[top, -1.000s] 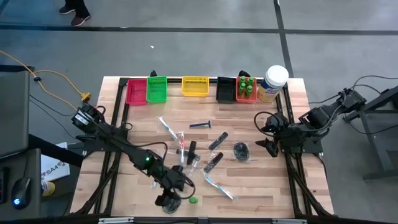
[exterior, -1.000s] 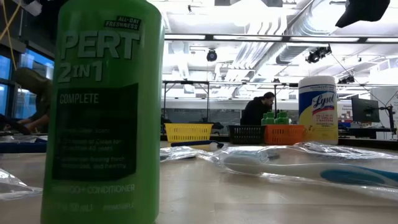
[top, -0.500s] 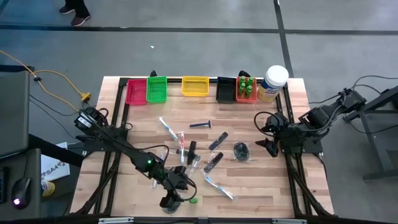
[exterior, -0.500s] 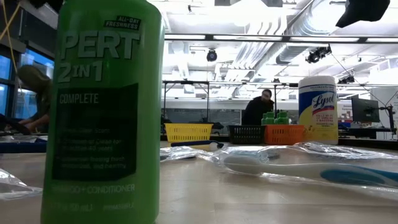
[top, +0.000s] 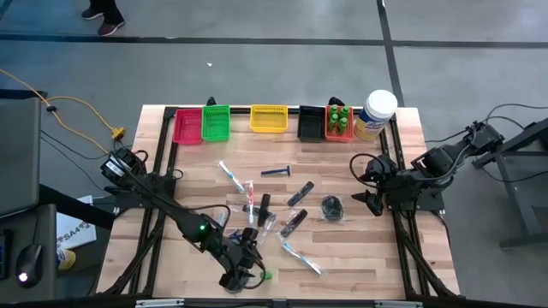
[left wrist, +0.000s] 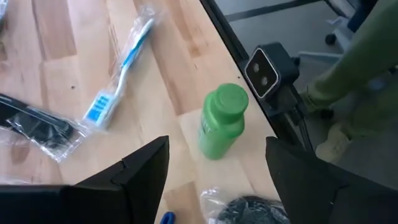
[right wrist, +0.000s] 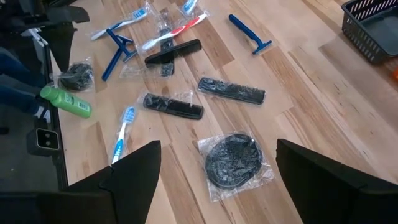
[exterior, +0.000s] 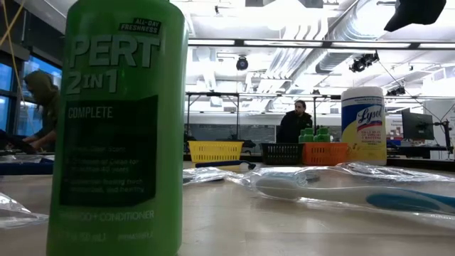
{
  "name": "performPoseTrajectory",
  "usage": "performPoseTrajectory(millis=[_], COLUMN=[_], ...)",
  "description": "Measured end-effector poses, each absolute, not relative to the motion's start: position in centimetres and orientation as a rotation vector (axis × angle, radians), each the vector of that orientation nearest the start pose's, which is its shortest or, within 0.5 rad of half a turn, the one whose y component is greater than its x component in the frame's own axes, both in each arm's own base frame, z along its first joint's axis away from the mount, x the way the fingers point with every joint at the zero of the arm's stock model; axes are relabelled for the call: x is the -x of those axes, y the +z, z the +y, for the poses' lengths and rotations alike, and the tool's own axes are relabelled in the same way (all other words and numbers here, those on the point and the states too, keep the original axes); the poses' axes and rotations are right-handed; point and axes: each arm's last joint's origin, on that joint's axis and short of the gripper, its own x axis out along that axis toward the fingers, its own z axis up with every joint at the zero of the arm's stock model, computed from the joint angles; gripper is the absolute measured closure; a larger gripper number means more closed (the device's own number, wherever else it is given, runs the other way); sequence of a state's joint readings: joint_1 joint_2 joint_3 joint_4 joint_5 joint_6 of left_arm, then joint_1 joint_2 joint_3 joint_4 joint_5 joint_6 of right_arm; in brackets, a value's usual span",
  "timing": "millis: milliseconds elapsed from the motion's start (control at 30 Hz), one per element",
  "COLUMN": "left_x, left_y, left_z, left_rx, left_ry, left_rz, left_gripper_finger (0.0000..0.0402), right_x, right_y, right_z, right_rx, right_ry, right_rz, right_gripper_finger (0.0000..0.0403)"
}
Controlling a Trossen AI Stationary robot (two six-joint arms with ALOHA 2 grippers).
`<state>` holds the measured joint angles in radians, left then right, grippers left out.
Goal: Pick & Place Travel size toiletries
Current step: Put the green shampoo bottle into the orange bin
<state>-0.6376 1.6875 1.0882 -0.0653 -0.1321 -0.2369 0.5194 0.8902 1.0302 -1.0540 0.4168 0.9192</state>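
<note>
a green pert shampoo bottle (left wrist: 222,121) stands upright near the front edge of the wooden desk (top: 342,257), just ahead of the left tool (top: 242,272), whose two dark fingers (left wrist: 140,171) are spread wide with nothing between them; the bottle is clear of both. in the low view the same bottle fills the foreground, with a clear-wrapped toothbrush (exterior: 341,186) lying flat on the boards behind it. beside the bottle in the left wrist view lie a blue wrapped toothbrush (left wrist: 118,68), a bagged black comb (left wrist: 34,124) and, at the picture's bottom edge, a dark mesh puff (left wrist: 249,210).

the rest of the travel toiletries are scattered over the middle of the desk: a blue razor (right wrist: 250,34), two wrapped black combs (right wrist: 231,91), a second bagged mesh puff (right wrist: 231,159) and more wrapped toothbrushes (right wrist: 173,28). the right tool (top: 366,184) waits at the desk's right side, its jaws wide and empty.

along the far edge stands a row of mesh bins, red (top: 187,127), green (top: 216,123), yellow (top: 268,119), black (top: 311,124) and orange (top: 339,125), the orange one holding small green bottles, with a white lysol tub (top: 377,113) at the end. a person (exterior: 297,122) shows in the room beyond.
</note>
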Motion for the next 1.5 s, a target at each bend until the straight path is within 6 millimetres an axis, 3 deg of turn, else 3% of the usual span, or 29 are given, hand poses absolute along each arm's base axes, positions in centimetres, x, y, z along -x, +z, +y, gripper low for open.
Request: performPoseTrajectory(millis=[533, 833, 1200, 1500], left_x=[-29.5, -30.4, -30.9, -31.4], left_y=[18.2, 15.1, 15.3, 13.2], left_z=[-23.6, -24.3, -24.5, -25.0], left_rx=[0.034, 0.075, 0.100, 0.136], left_ry=[-0.357, -0.322, -0.307, -0.303], left_rz=[0.729, 0.748, 0.675, 0.678], left_gripper_finger=[0.0142, 0.0142, 0.0142, 0.0142], right_x=[-13.2, -13.2, -13.2, -13.2], right_y=[32.8, 32.8, 32.8, 32.8], right_z=[6.2, 6.2, 6.2, 6.2], right_rx=[-0.457, -0.455, -0.453, -0.453], right_ry=[-0.279, -0.281, -0.280, -0.280], right_rz=[0.775, 0.773, 0.774, 0.773], right_gripper_finger=[0.0098, 0.0098, 0.0098, 0.0098])
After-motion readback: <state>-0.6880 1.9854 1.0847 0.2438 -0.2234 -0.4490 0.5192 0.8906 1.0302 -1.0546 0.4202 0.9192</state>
